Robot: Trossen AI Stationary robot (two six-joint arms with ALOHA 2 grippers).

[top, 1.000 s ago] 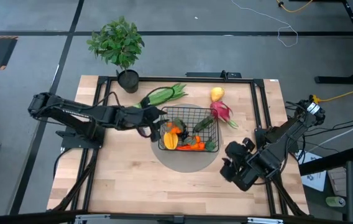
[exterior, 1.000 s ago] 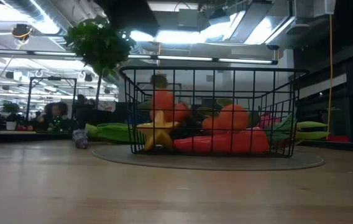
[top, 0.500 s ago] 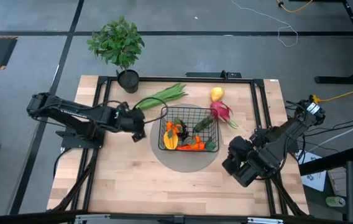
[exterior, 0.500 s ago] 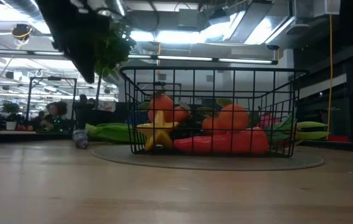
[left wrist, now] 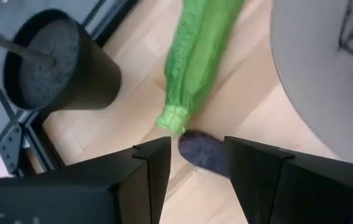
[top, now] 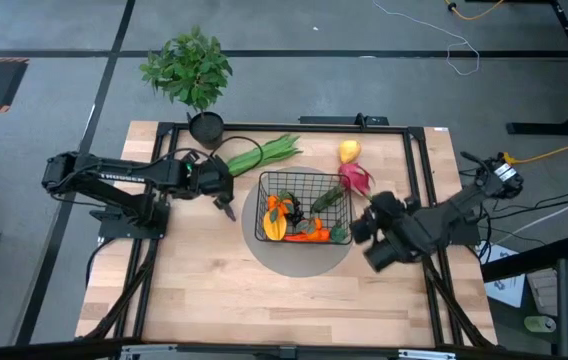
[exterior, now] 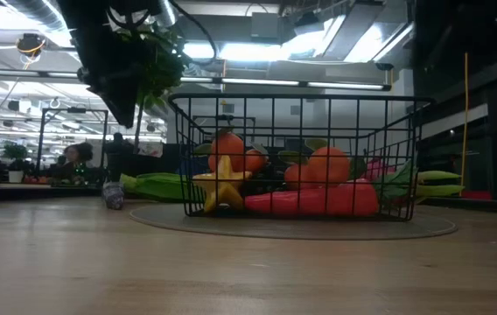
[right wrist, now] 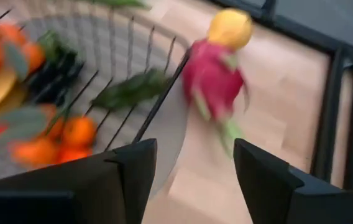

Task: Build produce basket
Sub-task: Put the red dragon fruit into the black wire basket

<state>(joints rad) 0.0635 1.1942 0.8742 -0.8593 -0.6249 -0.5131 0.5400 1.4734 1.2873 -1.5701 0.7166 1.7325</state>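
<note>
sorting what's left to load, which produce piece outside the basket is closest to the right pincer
The pink dragon fruit, lying just outside the basket beside the right pincer; the yellow fruit and green stalk bundle lie farther off.

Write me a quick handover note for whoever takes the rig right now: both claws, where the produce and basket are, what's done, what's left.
Left claw: open, empty, hovering left of the black wire-grid basket, near the stem end of the long green stalk bundle.
Right claw: open, empty, just right of the basket, facing the pink dragon fruit.
Done: the basket sits on a round grey mat and holds the yellow star-shaped fruit, tangerines and a red-orange vegetable.
Left: the green bundle, the dragon fruit and the yellow fruit behind it lie on the table outside the basket. The leafy potted plant is at the table's back-left corner.
</note>
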